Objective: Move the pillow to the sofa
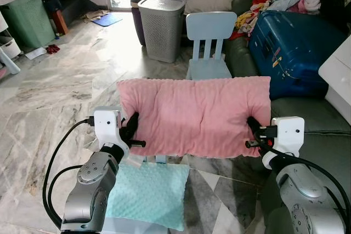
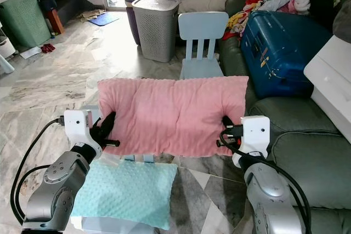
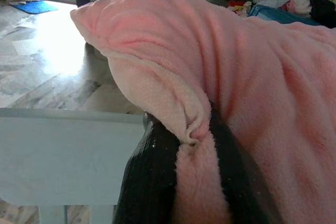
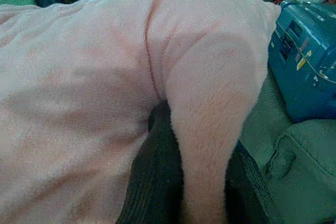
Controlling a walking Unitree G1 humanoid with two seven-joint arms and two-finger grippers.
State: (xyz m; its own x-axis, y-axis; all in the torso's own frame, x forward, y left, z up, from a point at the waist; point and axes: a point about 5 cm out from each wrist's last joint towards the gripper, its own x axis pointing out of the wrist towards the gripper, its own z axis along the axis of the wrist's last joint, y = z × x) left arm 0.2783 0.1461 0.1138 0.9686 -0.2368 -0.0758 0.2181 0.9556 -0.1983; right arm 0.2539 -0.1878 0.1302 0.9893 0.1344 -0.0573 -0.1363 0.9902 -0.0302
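Observation:
A pink fleece pillow (image 1: 197,114) hangs stretched in the air between both arms, above the floor in front of me. My left gripper (image 1: 134,130) is shut on its left edge, and the wrist view shows pink fabric (image 3: 194,171) pinched between the black fingers (image 3: 149,182). On the pillow's right edge my right gripper (image 1: 253,131) is shut the same way, the fabric (image 4: 202,145) squeezed between its fingers (image 4: 152,177). The grey-green sofa (image 1: 307,116) lies just to the right of the pillow.
A mint pillow (image 1: 148,193) rests on a low pale-blue stool below the pink one. Behind it stand a pale-blue child's chair (image 1: 210,45) and a grey laundry basket (image 1: 160,26). A blue suitcase (image 1: 293,47), clothes and a white box (image 1: 339,80) sit on the sofa.

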